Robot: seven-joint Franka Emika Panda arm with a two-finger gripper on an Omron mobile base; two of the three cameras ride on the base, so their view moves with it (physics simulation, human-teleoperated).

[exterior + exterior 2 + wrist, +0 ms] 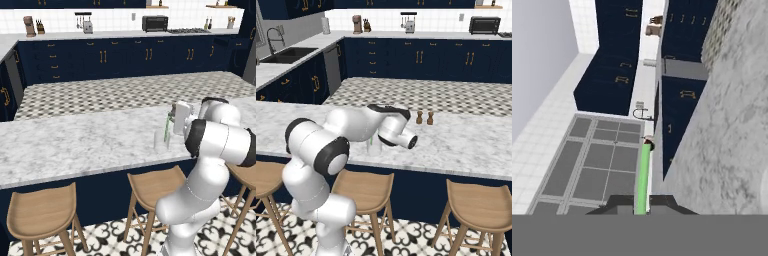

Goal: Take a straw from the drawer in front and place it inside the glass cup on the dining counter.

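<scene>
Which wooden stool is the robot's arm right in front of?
In the left base view, the middle stool: the white arm covers part of it. The right stool is hidden only at its edge, and the left stool stands clear, far from the arm.

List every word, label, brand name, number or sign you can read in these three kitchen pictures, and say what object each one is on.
None: no readable text stands anywhere.
The toaster oven, the two brown shakers, the straw, the glass cup and the dining counter carry no lettering.
The small appliances on the back counter are too small to show any marking.
</scene>
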